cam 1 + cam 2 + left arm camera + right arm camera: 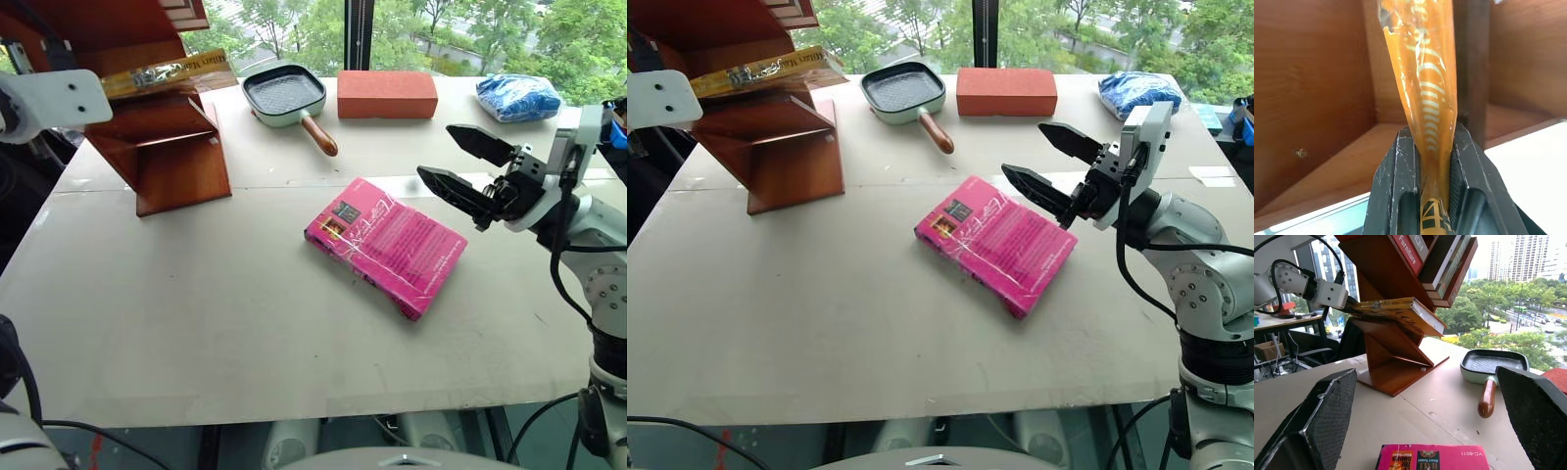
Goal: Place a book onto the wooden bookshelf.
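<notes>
On the bookshelf, the left gripper clamps the book; the right gripper hovers wide open above the table.

You are looking at open table in front of the wooden bookshelf. The pink book is lying mid-table just beside the right gripper; the pan and brick are blocking the far edge.

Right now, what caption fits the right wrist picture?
Left gripper holds the book on the wooden bookshelf.
</notes>
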You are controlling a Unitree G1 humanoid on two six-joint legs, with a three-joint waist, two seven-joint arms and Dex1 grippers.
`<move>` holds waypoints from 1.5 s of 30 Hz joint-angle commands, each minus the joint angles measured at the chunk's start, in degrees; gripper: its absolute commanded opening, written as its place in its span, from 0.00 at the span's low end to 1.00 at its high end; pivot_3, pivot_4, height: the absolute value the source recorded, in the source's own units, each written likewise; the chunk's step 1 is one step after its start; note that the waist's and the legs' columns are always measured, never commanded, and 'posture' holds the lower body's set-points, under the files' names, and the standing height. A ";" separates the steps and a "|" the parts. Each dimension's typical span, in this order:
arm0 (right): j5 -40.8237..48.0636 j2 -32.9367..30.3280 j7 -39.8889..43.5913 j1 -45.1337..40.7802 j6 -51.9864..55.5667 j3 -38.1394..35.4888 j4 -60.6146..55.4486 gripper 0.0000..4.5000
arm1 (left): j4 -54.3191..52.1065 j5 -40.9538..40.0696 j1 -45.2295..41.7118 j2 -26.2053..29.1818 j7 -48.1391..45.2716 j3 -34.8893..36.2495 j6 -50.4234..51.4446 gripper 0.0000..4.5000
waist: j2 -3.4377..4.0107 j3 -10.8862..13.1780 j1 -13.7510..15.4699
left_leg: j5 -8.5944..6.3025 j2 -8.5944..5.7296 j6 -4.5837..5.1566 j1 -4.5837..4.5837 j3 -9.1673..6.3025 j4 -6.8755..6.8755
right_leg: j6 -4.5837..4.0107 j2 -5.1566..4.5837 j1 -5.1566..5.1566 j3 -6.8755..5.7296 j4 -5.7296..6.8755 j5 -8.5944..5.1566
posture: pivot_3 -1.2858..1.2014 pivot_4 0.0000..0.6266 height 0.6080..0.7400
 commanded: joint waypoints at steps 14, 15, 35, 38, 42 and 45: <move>-2.15 0.96 0.31 0.21 -2.57 -0.99 -2.29 1.00 | -8.82 2.30 1.64 4.13 -1.70 2.87 9.96 1.00 | -0.01 0.00 -0.45 | 0.00 0.05 0.00 -0.08 -0.06 0.13 | 0.00 0.04 -0.04 -0.04 0.05 0.00 | 0.52 0.24 1.00; -2.32 0.83 0.22 0.34 -2.59 -1.22 -2.37 1.00 | -9.71 1.61 1.73 4.38 -2.48 3.41 10.87 1.00 | -0.01 0.00 -0.44 | 0.00 0.04 0.00 -0.09 -0.05 0.18 | 0.00 0.02 -0.03 -0.03 0.05 0.00 | 0.52 0.24 1.00; -9.37 -5.10 6.77 15.49 -7.39 -5.90 -1.15 1.00 | -59.80 -48.27 22.60 -15.92 -11.13 33.53 68.11 1.00 | 0.14 -0.10 -0.47 | -0.01 0.13 0.01 0.10 -0.13 0.74 | 0.05 0.04 0.47 -0.12 0.02 0.00 | 0.52 0.24 1.00; -14.90 -4.56 8.14 21.44 -13.71 -6.98 2.55 1.00 | -68.25 -49.51 34.84 -28.15 -1.77 35.28 72.20 1.00 | 0.28 -0.20 -0.44 | -0.01 0.12 0.00 0.27 -0.10 0.69 | 0.04 0.02 0.63 -0.07 0.03 -0.01 | 0.52 0.24 1.00; -18.23 -4.31 10.87 28.56 -19.88 -8.46 6.95 1.00 | -68.67 -50.01 49.26 -38.33 2.59 37.34 65.68 1.00 | 0.17 -0.14 -0.80 | -0.01 0.18 0.00 0.32 -0.14 0.66 | 0.00 0.08 0.59 0.05 0.09 0.01 | 0.52 0.24 1.00; -20.54 -3.79 12.87 32.44 -24.62 -8.94 10.93 1.00 | -66.02 -46.93 57.07 -42.57 5.39 34.35 55.76 1.00 | 0.15 -0.16 -0.37 | -0.01 0.18 0.00 0.93 -0.13 0.53 | -0.03 0.02 1.08 0.19 0.07 -0.01 | 0.52 0.24 1.00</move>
